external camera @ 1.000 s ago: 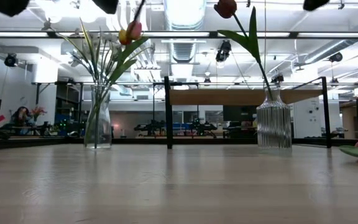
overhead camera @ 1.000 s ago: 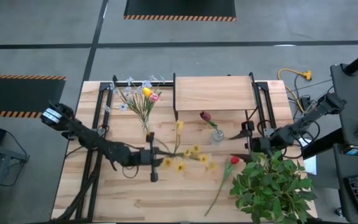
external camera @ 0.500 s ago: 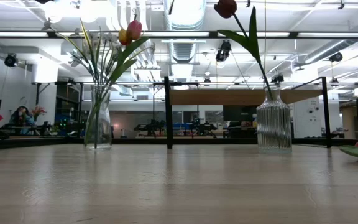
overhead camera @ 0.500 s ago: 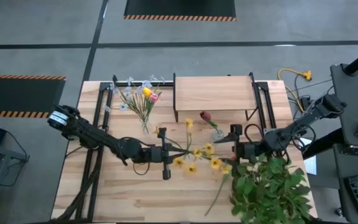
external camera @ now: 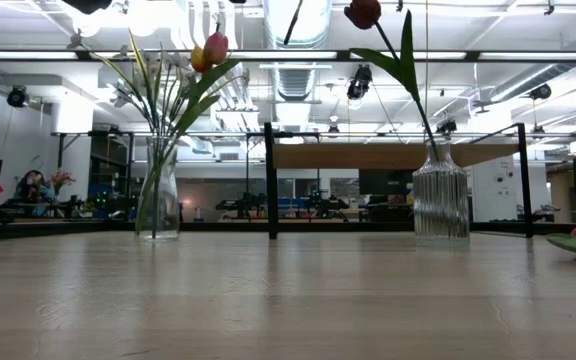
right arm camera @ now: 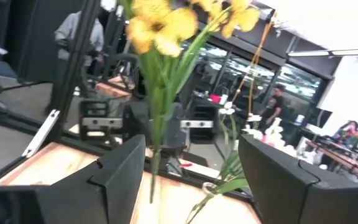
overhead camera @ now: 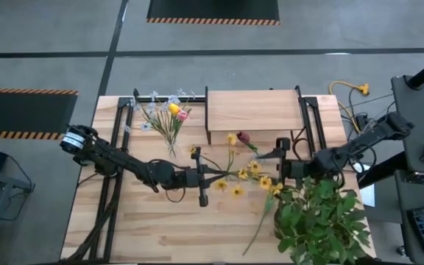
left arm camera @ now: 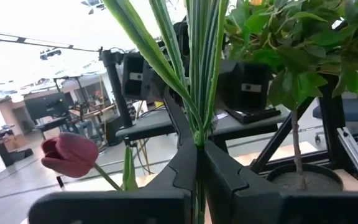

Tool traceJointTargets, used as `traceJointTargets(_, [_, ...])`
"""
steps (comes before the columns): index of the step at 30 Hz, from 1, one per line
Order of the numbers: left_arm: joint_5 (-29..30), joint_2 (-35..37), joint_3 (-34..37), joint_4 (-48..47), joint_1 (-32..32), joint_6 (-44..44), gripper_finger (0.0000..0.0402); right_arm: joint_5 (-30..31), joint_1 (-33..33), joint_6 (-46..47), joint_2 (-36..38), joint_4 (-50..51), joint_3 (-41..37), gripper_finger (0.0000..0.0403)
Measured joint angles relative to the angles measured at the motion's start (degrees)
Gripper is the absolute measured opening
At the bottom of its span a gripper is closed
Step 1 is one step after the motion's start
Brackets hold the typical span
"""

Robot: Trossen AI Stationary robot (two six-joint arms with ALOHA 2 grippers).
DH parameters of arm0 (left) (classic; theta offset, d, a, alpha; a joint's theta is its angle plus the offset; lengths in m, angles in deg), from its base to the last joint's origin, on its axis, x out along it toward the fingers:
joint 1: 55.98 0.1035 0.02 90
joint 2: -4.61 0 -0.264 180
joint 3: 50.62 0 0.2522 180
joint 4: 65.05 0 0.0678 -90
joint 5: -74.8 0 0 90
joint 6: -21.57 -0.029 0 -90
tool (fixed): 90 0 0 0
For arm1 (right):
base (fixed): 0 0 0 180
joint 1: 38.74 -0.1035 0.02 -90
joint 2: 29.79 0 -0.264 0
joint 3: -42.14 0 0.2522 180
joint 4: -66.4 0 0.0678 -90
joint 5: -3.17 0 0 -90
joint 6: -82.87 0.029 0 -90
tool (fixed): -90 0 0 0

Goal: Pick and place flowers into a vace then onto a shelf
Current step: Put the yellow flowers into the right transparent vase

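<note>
My left gripper [overhead camera: 206, 177] is over the table's middle, shut on a sprig of yellow flowers [overhead camera: 250, 174]. The blossoms reach toward my right gripper [overhead camera: 277, 160], which stands open facing them. In the right wrist view the yellow flowers [right arm camera: 160, 28] show ahead of its spread fingers, untouched. A glass vase [external camera: 440, 200] holding a dark red tulip [overhead camera: 244, 138] stands before the shelf [overhead camera: 252, 109]. A second vase [external camera: 158, 200] with several flowers [overhead camera: 168, 116] stands at the far left. A red flower's stem [overhead camera: 256, 234] lies on the table. My left gripper pinches the bundle of green stems [left arm camera: 197, 138] between its two shut fingers, at the stems' lower part. The fingers lie about level and point toward the table's right. The stems run on past the fingertips and the blossoms hang clear of the table.
A bushy green plant [overhead camera: 319, 221] in a pot [left arm camera: 303, 180] fills the near right corner, close under my right arm. Black frame posts [overhead camera: 206, 114] stand at the shelf's corners. Bare tabletop [overhead camera: 153, 228] lies near left.
My left gripper has carried the yellow flowers toward the table's right and slightly far, rising a little, so the blossoms now lie beside the dark red tulip's vase. My right gripper has moved toward the table's left and far, closing on the blossoms.
</note>
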Motion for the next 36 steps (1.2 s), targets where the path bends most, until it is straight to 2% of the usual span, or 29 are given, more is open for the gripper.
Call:
traceJointTargets(8, [-0.1, 0.0, 0.0, 0.0, 1.2, 0.0, 0.0000, -1.0, 7.8, 0.3, 5.4, 3.0, -0.3, 0.0259])
traceJointTargets(10, [-0.1, 0.0, 0.0, 0.0, 1.7, -0.2, 0.0000, -6.4, 11.3, 2.1, 6.5, 4.5, -0.3, 0.0262])
traceJointTargets(14, [-0.1, 0.0, 0.0, 0.1, 3.7, 0.0, 0.0000, -28.2, 19.0, 5.0, 6.8, 7.5, -0.3, 0.0267])
traceJointTargets(16, [0.0, 0.0, 0.0, 0.1, 4.9, 1.0, 0.0000, -33.3, 21.7, 7.2, 5.7, 7.3, -0.3, 0.0267])
traceJointTargets(21, [-0.1, 0.0, 0.0, 0.2, 6.6, 1.8, 0.0000, -33.3, 25.9, 10.7, 2.5, 6.4, 0.4, 0.0269])
traceJointTargets(36, [-0.1, 0.0, -0.2, 0.2, 7.4, 1.2, 0.0000, -36.4, 25.9, 11.9, -7.5, 7.2, 12.0, 0.0271])
